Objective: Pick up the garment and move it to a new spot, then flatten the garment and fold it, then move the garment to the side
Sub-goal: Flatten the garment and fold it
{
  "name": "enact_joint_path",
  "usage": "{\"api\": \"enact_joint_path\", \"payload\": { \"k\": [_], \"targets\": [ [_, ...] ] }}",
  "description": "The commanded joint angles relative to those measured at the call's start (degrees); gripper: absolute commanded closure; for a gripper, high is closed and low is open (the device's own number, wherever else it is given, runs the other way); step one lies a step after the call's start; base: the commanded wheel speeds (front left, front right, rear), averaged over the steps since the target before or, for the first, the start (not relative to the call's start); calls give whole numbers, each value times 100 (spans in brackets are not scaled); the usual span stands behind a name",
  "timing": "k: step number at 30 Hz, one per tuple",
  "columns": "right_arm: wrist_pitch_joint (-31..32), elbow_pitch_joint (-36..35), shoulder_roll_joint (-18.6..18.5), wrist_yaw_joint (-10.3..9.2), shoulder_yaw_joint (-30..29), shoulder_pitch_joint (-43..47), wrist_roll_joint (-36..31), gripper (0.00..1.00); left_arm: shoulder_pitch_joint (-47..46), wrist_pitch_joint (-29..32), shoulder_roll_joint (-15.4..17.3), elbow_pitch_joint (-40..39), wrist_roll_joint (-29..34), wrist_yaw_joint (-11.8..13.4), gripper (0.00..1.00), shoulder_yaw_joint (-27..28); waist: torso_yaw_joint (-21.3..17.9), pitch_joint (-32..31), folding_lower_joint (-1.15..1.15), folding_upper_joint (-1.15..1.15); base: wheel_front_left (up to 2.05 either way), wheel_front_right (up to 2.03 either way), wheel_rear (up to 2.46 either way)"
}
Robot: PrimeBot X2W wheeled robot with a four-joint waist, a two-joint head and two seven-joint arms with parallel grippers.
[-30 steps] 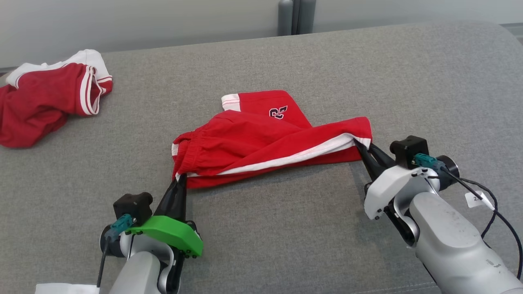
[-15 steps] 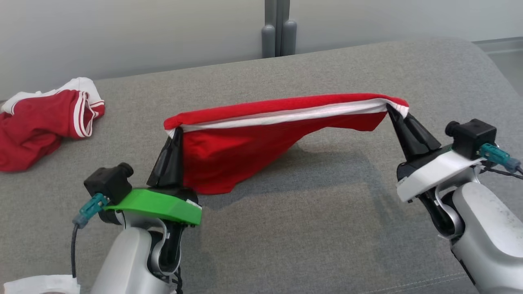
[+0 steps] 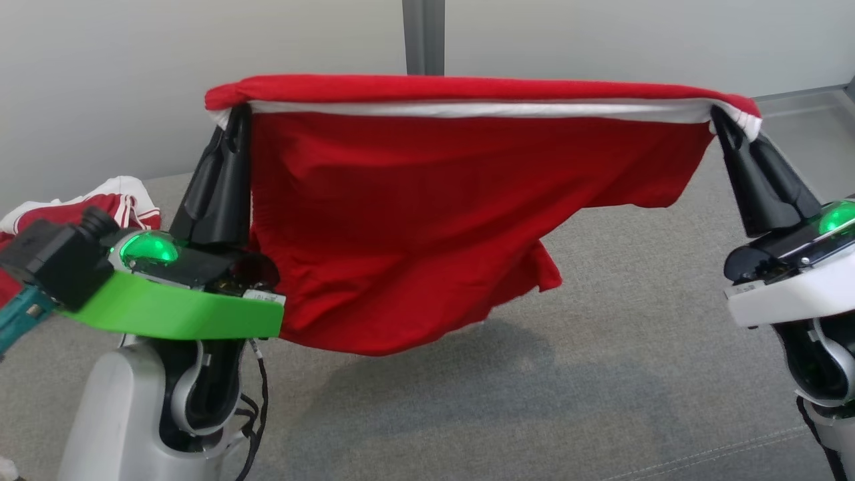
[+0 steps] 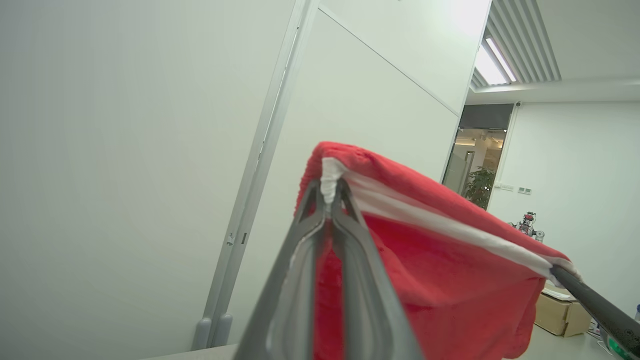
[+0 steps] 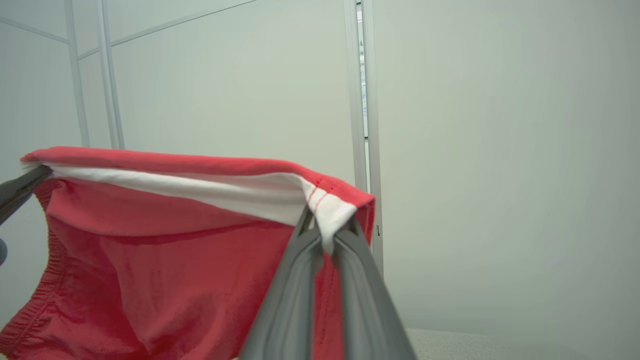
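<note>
The garment (image 3: 427, 220) is hanging in the air in front of us, stretched wide between our two grippers and draping down in a loose red sheet. Its lowest fold seems to be hanging clear of the cushion (image 3: 601, 374) below, where it is casting a shadow, though the angle from the head is making that hard to judge. The grey cushion is spreading across the lower part of the head view. A pale wall (image 3: 133, 67) is rising behind it, with a grey post (image 3: 423, 37) standing behind the garment's top edge. At the far left a red and white cloth (image 3: 113, 197) is lying crumpled on the cushion, well apart from the garment. We are pinching the garment's left top corner in our left gripper (image 3: 237, 115), fingers pressed together on the fabric and pointing up. Our right gripper (image 3: 721, 119) is clamping the right top corner the same way. A white stripe (image 3: 467, 109) is running along the taut top edge from one gripper to the other.
</note>
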Motion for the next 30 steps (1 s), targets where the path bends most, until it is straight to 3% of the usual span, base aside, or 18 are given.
{"api": "enact_joint_path", "payload": {
  "k": [1,7,13,22,26,30],
  "targets": [
    [90,-176,39,-1,-121,93,22,100,-150,87,72,-150,-23,49,100,45,-40,-26,0,0,0,0,0],
    [591,-823,217,-1,-675,100,-49,100,-530,664,300,-444,-56,184,100,32,-83,42,0,0,0,0,0],
    [895,-369,393,-1,-498,-372,52,100,-1197,1146,343,340,-195,110,100,-112,-139,353,0,0,0,0,0],
    [689,1604,698,0,277,-2467,67,100,-3036,1730,547,2238,80,12,100,-302,-527,1173,0,0,0,0,0],
    [155,2905,1073,-1,462,-3817,-197,100,-4239,1703,698,3265,466,66,100,-347,-778,1591,0,0,0,0,0],
    [-642,4031,1406,-1,377,-4925,-527,100,-5247,1271,862,4093,944,73,100,-416,-950,1909,0,0,0,0,0]
  ]
}}
